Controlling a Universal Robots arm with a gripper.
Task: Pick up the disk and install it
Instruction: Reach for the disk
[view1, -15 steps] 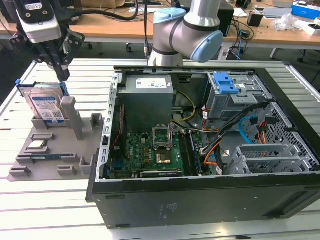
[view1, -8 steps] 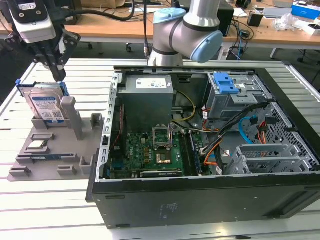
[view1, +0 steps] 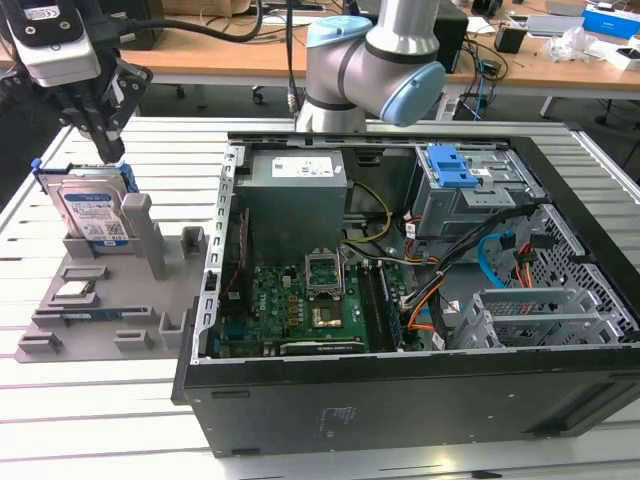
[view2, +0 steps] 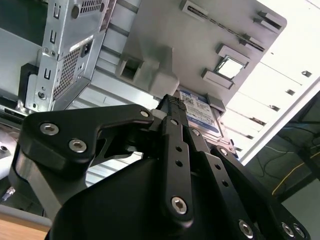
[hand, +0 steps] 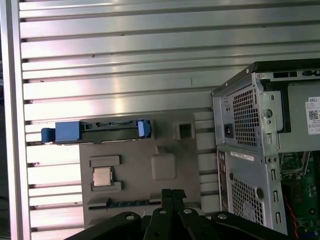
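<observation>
Exterior view: closed, empty fingers (view1: 103, 138) just above upright disk (view1: 92, 212), lower edge hidden in grey fixture (view1: 150, 290).

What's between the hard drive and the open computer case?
In the exterior view, the gray fixture's upright post stands between the disk and the computer case.

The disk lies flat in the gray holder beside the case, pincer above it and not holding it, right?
Not flat: in the exterior view the disk stands upright on edge in the gray holder. The rest holds: the holder sits beside the case, and the pincer is above the disk, not holding it.
</observation>
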